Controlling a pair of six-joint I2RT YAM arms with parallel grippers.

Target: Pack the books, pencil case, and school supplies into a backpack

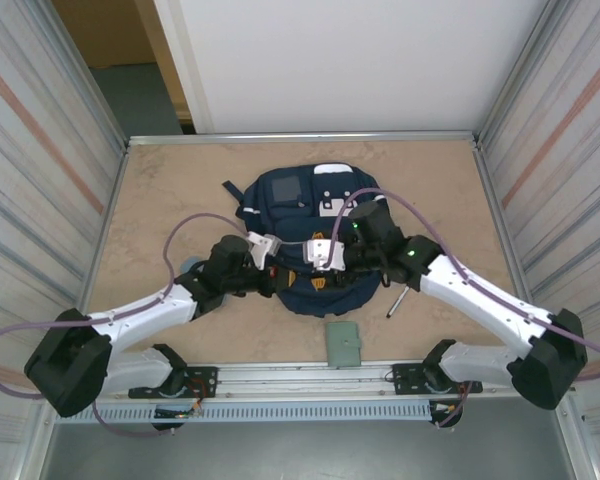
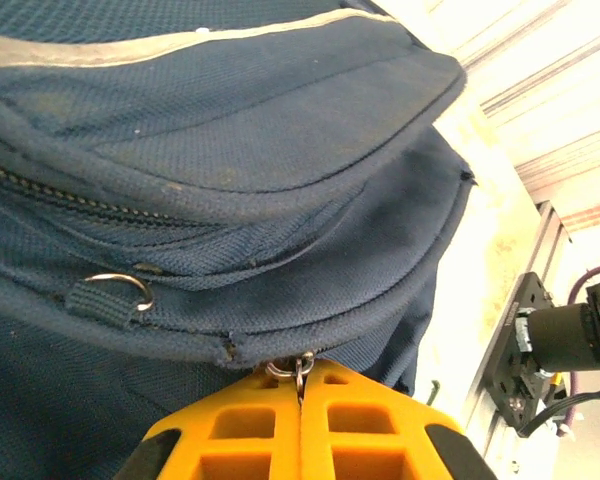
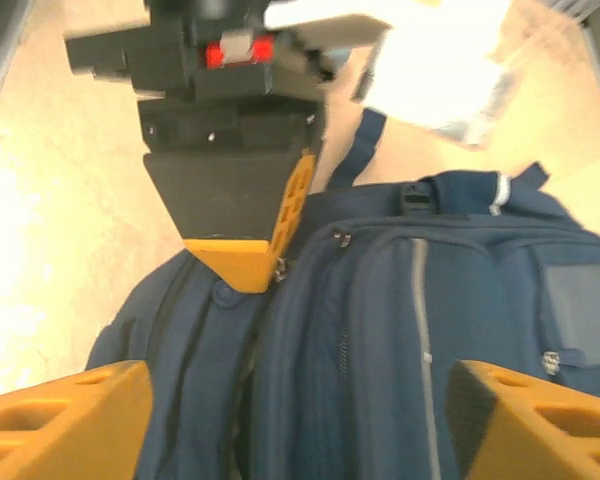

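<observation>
Navy against beige.
We see a navy backpack [image 1: 280,215] with pale patches and a silver-grey stripe, a grey-green booklet [image 1: 343,344], a pale grey marker [image 1: 397,303], and a mottled beige worktop [image 1: 170,190].

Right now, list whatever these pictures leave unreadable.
Top view: backpack middle, hidden under both arms.
Top view: marker, too small to show any detail.
Right wrist view: pale thing beyond the backpack, blurred and washed out.
Left wrist view: left gripper, its fingers cut off by the bottom edge.
</observation>
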